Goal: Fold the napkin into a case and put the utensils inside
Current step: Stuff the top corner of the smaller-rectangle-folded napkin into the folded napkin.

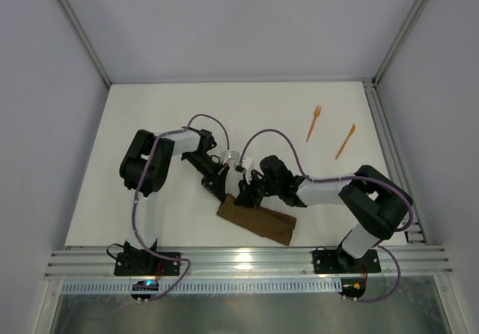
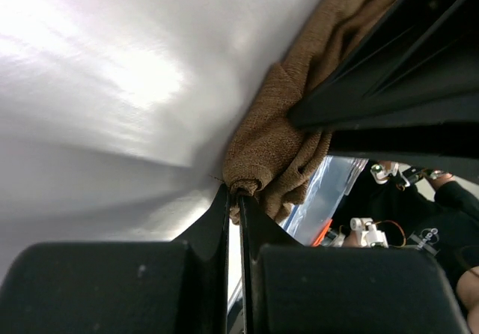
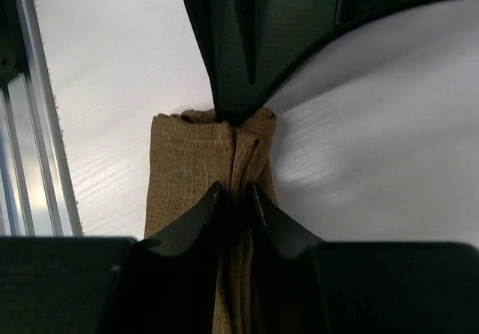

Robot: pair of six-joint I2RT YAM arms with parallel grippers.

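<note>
The napkin [image 1: 262,222] lies near the table's front edge as a dark brown folded strip, the case. Both grippers meet at its left end. My left gripper [image 1: 227,187] is shut on a bunched fold of that end [image 2: 258,158], pinched at the tips [image 2: 238,193]. My right gripper [image 3: 236,190] faces it along the strip [image 3: 187,169]. Its jaws stand slightly parted, with a ridge of cloth layers between them. The utensils lie at the far right: an orange fork [image 1: 313,123] and a plain pointed orange piece [image 1: 345,141], both apart from the cloth.
An aluminium rail [image 1: 247,259] runs along the near edge just in front of the strip and shows in the right wrist view as a rail [image 3: 41,124]. Frame posts and grey walls bound the white table [image 1: 165,117]. Purple cables loop over both arms.
</note>
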